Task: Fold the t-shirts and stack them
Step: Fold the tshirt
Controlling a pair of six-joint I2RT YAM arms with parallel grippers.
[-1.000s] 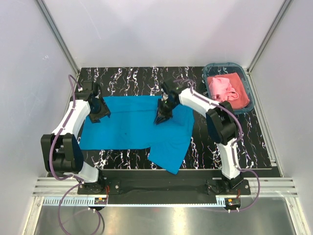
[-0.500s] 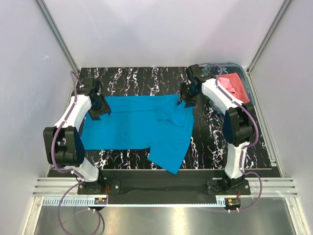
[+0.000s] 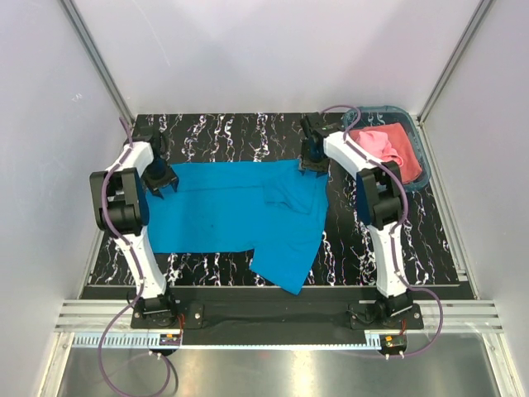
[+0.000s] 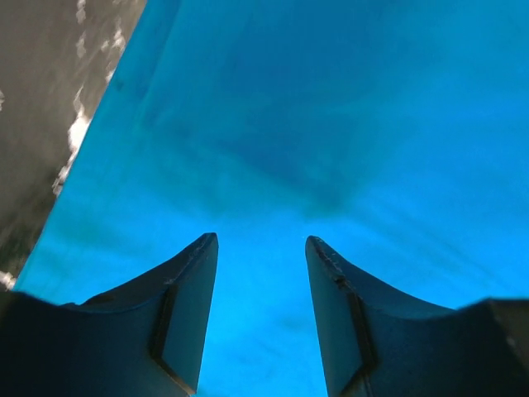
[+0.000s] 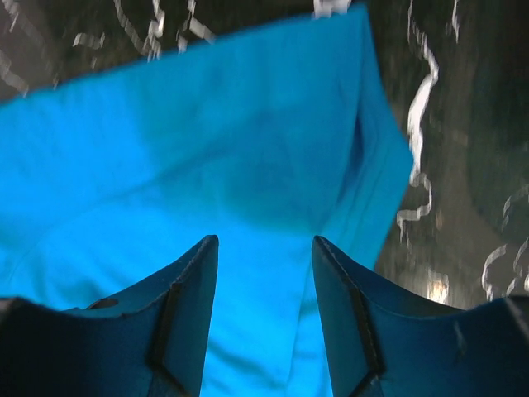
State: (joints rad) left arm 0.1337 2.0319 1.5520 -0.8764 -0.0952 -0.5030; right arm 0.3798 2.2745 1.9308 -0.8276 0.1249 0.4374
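Note:
A large turquoise-blue t-shirt [image 3: 235, 211] lies spread on the black marbled table [image 3: 231, 132], with a flap hanging toward the near edge and a small fold near its far right corner. My left gripper [image 3: 161, 184] stands open over the shirt's far left corner; in the left wrist view blue cloth [image 4: 331, 124] fills the gap between the fingers, ungripped. Open too, my right gripper [image 3: 312, 164] hovers over the far right corner [image 5: 364, 149], nothing between its fingers. The salmon pink t-shirt [image 3: 387, 147] lies bunched in the basket.
A teal plastic basket [image 3: 421, 165] sits at the table's far right corner, next to the right arm's forearm. White enclosure walls stand close on both sides and behind. Bare marbled table shows to the right of the blue shirt [image 3: 355, 240] and along the far edge.
The right gripper let go of the shirt's middle, opened, and swung to the far right corner. The cloth it held dropped into a small fold. The left gripper shifted slightly toward the far left corner.

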